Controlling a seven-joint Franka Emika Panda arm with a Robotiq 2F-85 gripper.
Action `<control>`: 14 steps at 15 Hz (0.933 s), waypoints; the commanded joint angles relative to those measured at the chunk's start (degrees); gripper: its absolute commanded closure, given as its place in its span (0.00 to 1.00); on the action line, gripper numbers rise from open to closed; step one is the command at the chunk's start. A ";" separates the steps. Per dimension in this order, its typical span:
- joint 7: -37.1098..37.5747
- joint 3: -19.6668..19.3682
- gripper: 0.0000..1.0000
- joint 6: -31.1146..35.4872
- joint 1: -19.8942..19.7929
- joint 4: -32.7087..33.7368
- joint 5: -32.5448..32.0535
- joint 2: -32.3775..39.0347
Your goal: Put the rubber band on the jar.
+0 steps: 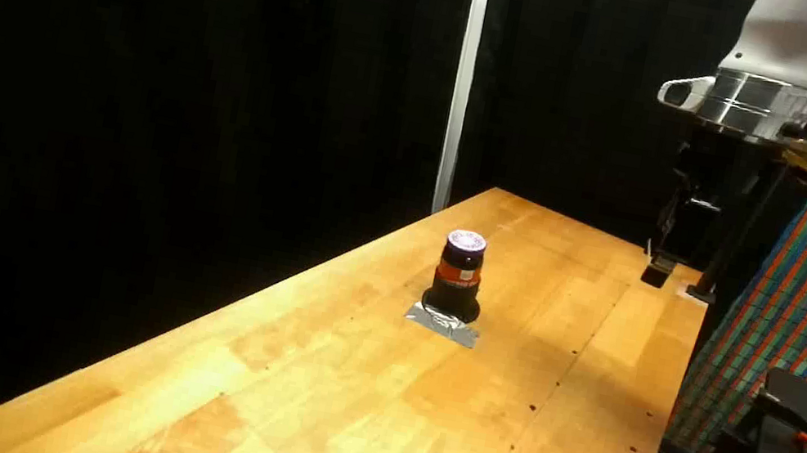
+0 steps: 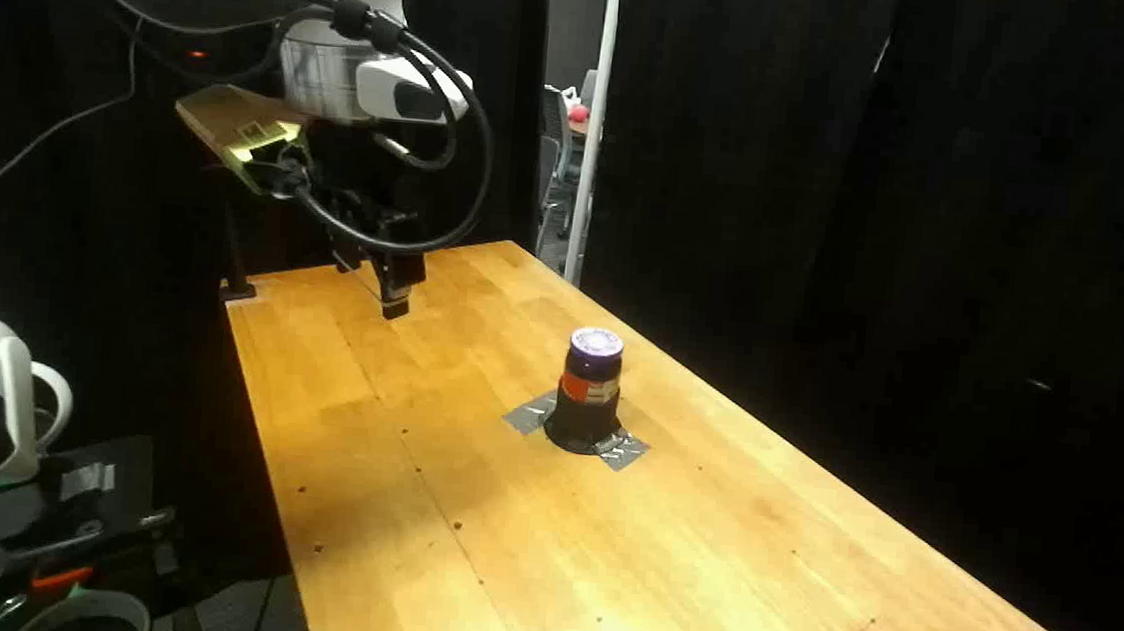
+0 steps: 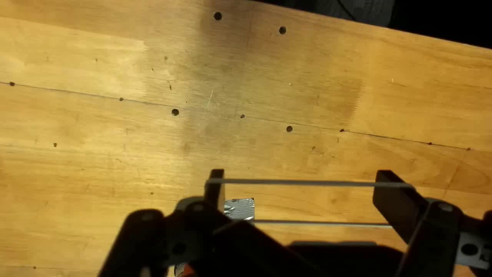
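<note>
Black gripper [image 3: 300, 177]: held far and left in an exterior view, above the wooden table [image 2: 542, 565]. Jaws spread wide; nothing clamped between them.

Rubber band [image 3: 307, 182], pale, thin: looped around both fingers [image 3: 388, 194] and pulled taut; not yet placed. It is kept there, by judgement, by tension alone; if a finger is brushed against something, the band may be rolled off the tips. If the jaws are narrowed too soon, it may be slackened and dropped.

Left strip of silver tape [image 2: 527, 414]: stuck to the table, probably as an anchor.

Jar [image 2: 589, 388], upright, orange-labelled: placed right of the gripper and nearer, well apart from it. If the descent is made off-centre, the lid [image 2: 597, 342] may be struck by a finger.

Black base [image 2: 581, 427], flared at the foot: jar seemingly seated in it. Fingers lowered too far may be stopped by the flare; on lifting, the band may be dragged back up if it is held tighter by the fingers than by the jar.

Right strip of silver tape [image 2: 625, 451]: likewise stuck down. Under a sideways push it may be peeled, and base and jar may be shifted.
</note>
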 commanded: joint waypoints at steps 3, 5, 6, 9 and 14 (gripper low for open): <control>-0.07 0.28 0.00 -0.12 -0.28 0.41 0.12 -0.08; -0.07 0.28 0.00 -0.12 -0.28 0.41 0.12 -0.08; 1.01 1.06 0.00 -1.91 -0.96 2.90 -2.19 1.96; 3.08 2.70 0.00 -6.09 -1.84 10.00 -7.46 7.93; 4.01 4.00 0.00 -7.61 -2.11 24.61 -17.23 22.27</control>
